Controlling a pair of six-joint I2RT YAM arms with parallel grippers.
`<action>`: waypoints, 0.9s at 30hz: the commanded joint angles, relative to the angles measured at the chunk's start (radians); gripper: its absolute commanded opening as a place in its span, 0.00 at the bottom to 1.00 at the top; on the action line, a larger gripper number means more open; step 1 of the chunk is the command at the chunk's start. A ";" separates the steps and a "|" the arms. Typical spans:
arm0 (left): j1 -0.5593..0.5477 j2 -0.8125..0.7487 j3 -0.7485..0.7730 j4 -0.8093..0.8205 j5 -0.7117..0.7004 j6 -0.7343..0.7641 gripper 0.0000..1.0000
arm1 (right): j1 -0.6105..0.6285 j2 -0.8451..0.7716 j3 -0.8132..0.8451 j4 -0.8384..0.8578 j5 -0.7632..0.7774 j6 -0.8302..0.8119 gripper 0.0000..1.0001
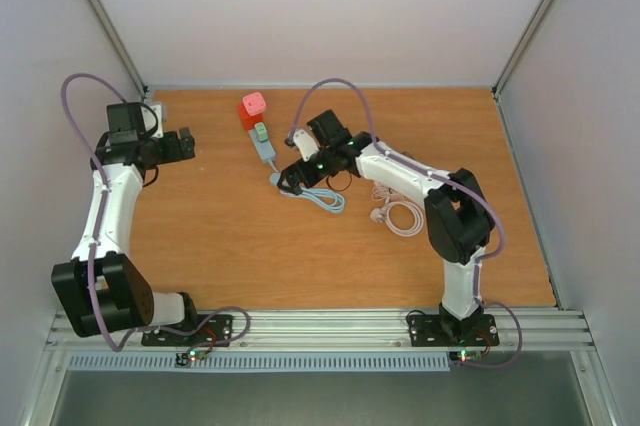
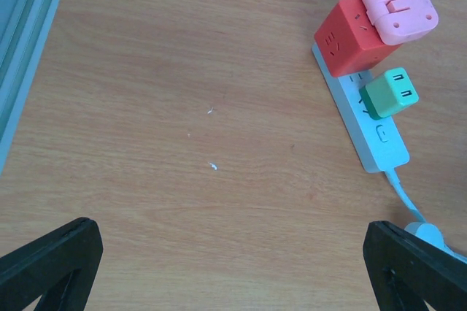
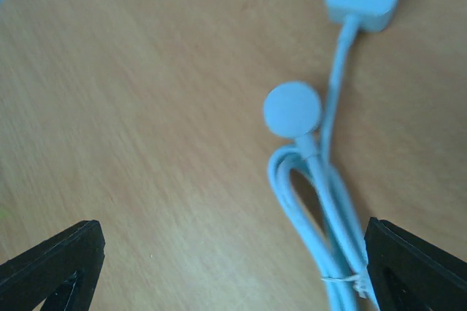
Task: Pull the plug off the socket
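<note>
The power strip [image 2: 383, 149] holds a green plug [image 2: 392, 93] and a red cube [image 2: 349, 37].

A green plug [image 2: 392, 93] sits pushed into a light blue power strip [image 2: 384, 149] lying flat (a red cube [image 2: 347, 39] topped by a pink plug [image 2: 400, 8] fills its far end).

A light blue strip [image 2: 379, 143] lies on the desk [image 2: 182, 106] at right, carrying a red cube [image 2: 343, 41], a pink adapter [image 2: 400, 8] and a green plug [image 2: 392, 93]. Black fingers [image 2: 51, 263] stand wide apart below.
</note>
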 commanded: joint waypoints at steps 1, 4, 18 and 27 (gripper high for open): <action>0.017 -0.030 -0.012 0.010 0.035 0.005 1.00 | 0.050 0.066 0.051 -0.048 0.049 -0.056 0.99; 0.022 -0.036 -0.008 0.002 0.069 0.016 1.00 | 0.067 0.114 0.071 -0.051 0.084 -0.064 0.98; 0.025 -0.047 0.012 -0.029 0.150 0.079 1.00 | 0.079 0.332 0.254 -0.083 0.218 -0.104 0.64; 0.025 -0.047 0.013 -0.036 0.153 0.087 1.00 | 0.083 0.345 0.236 -0.114 0.186 -0.089 0.46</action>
